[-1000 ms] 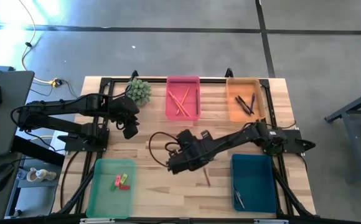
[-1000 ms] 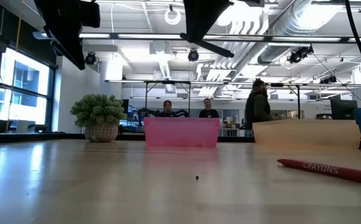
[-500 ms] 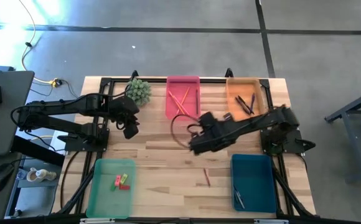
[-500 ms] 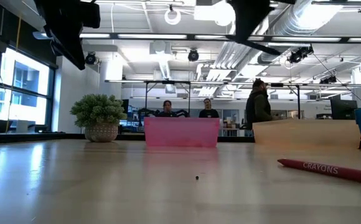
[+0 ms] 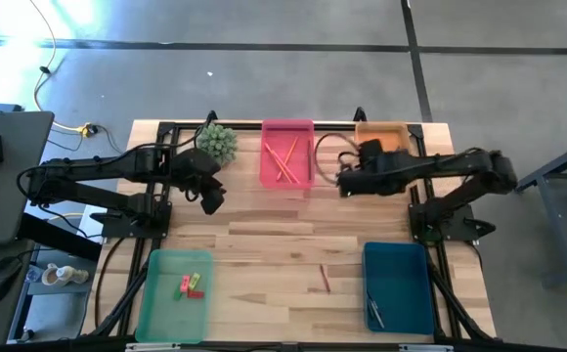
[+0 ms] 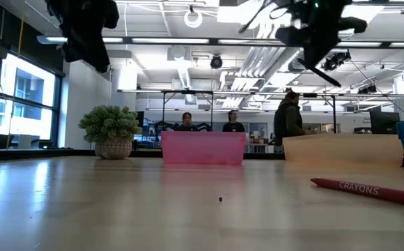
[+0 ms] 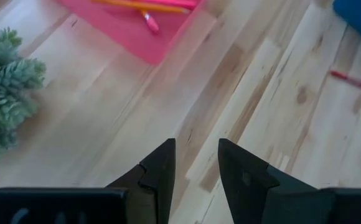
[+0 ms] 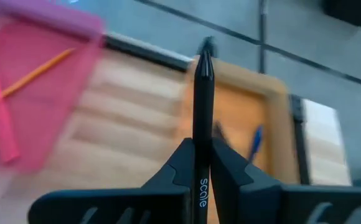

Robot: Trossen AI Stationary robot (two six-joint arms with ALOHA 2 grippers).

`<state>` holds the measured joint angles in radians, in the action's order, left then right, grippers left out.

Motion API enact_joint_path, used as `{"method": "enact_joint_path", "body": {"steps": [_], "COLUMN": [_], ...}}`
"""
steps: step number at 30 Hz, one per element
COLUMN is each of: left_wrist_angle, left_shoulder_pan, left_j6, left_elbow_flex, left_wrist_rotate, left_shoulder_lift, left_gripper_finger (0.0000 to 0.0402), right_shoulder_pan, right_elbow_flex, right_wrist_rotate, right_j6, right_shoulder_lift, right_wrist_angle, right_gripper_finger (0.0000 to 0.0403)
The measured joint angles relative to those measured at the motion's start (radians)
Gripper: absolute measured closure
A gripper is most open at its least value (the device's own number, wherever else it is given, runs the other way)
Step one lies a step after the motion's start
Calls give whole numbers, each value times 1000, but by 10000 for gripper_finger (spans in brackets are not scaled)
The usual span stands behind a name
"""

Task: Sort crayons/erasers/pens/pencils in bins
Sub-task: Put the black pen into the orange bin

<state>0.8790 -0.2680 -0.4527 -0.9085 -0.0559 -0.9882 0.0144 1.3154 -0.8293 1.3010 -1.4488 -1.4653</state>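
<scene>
My right gripper [image 5: 344, 179] hovers between the pink bin [image 5: 287, 153] and the orange bin [image 5: 382, 147], shut on a black pen [image 8: 203, 93]. Orange-tan pencils [image 5: 283, 156] lie in the pink bin, and dark pens [image 8: 255, 140] lie in the orange bin [image 8: 243, 118]. The light green bin [image 5: 172, 293] holds small pink-red and yellow-green erasers [image 5: 192, 286]. The teal-blue bin [image 5: 399, 288] holds a thin stick [image 5: 374, 312]. A red crayon [image 5: 325, 279] lies flat on the table, also seen low on the right [image 6: 366, 189]. My left gripper [image 7: 196, 152] waits open above the table near the plant. My right gripper pinches the black pen's barrel [image 8: 203, 134] between its two fingers. The pen lies along the fingers, and its pointed end [image 8: 205, 50] sticks out well past their tips. It is lifted clear of the table and points toward the far edge above the orange bin.
A small potted plant [image 5: 218, 143] stands at the far edge, left of the pink bin. Bare wood lies between the four bins in the table's middle. People stand in the room beyond the table [image 6: 289, 118].
My right gripper, shut on the black pen, has travelled from the table's near middle toward the far right, ending beside the orange bin. My left gripper has swung slightly toward the right. The crayon and the bins have stayed put.
</scene>
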Motion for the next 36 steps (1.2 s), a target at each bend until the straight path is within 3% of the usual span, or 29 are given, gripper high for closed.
{"method": "enact_joint_path", "body": {"steps": [7,12,24,36], "left_wrist_angle": [-99,-183,-260,-270], "left_shoulder_pan": [0,0,0,0], "left_j6": [-8,-8,-46,-63], "left_elbow_flex": [0,0,0,0], "left_wrist_rotate": [0,-14,-89,-150], "left_shoulder_lift": [0,0,0,0], "left_gripper_finger": [291,291,291,291], "right_shoulder_pan": [-173,-285,-541,-705], "right_elbow_flex": [-194,-292,-414,-417], "right_wrist_rotate": [-61,-51,137,335], "right_j6": [-94,-292,-789,-917], "right_shoulder_lift": [114,138,137,106], "right_wrist_angle": [124,308,683,761], "right_gripper_finger": [391,391,391,391]}}
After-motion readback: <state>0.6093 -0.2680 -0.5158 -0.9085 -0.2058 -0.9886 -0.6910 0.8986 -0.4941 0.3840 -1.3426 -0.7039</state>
